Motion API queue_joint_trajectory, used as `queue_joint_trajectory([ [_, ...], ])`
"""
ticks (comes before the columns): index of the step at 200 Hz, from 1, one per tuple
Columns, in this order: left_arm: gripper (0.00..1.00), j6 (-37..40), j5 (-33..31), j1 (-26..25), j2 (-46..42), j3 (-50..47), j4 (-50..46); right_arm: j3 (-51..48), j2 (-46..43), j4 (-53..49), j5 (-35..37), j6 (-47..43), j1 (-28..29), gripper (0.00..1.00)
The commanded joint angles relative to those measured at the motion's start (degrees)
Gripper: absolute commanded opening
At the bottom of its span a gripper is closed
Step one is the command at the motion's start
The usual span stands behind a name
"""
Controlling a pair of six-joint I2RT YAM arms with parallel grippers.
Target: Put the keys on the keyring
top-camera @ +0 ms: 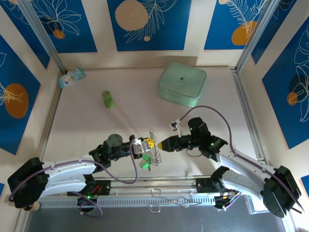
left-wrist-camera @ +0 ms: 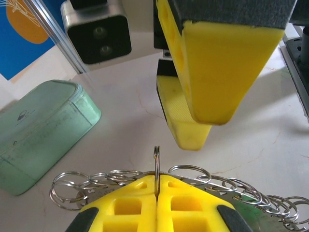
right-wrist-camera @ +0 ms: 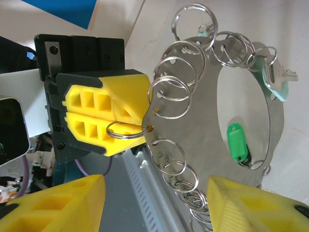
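So the left gripper is clamped fully shut on one small ring along the edge of the keyring. It pinches that ring edge-on, so the whole oval stands up between the two arms, around the near middle of the table. My guess is that's the point of the hold: one arm acts as a vice, steadying the loop and presenting the row of little rings to the other arm.

The right gripper faces it from the right, just beside the keyring, fingers partly open with nothing in them. It looks lined up on the ringed edge, ready to work on whatever goes on next, but that's just my read.

Keys: a mint-headed key sits toward the far end of the oval, against the metal. A green-headed key shows through the hole in the middle, nearer the near end. Can't tell for sure if either is properly threaded on or just lying against it. The mint case is well apart at the far side, so not involved right now
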Motion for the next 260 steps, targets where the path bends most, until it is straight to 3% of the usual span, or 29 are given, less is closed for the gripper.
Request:
queue_joint_trajectory([
  [1,0.00,-1.4,1.2,0.0,0.2,-0.7,4.5,-0.7,1.6,3.6,-4.4,1.0,-0.3,0.58],
  [49,0.00,-1.4,1.5,0.0,0.2,-0.7,4.6,0.0,4.3,6.9,-6.2,0.5,-0.3,0.53],
  [137,0.00,-1.4,1.4,0.0,0.5,-0.6,4.7,0.1,5.8,7.8,-6.8,0.6,-0.4,0.29],
  [260,0.00,-1.3,1.4,0.0,0.5,-0.3,4.5,1.2,8.0,6.8,-5.7,0.0,-0.1,0.20],
])
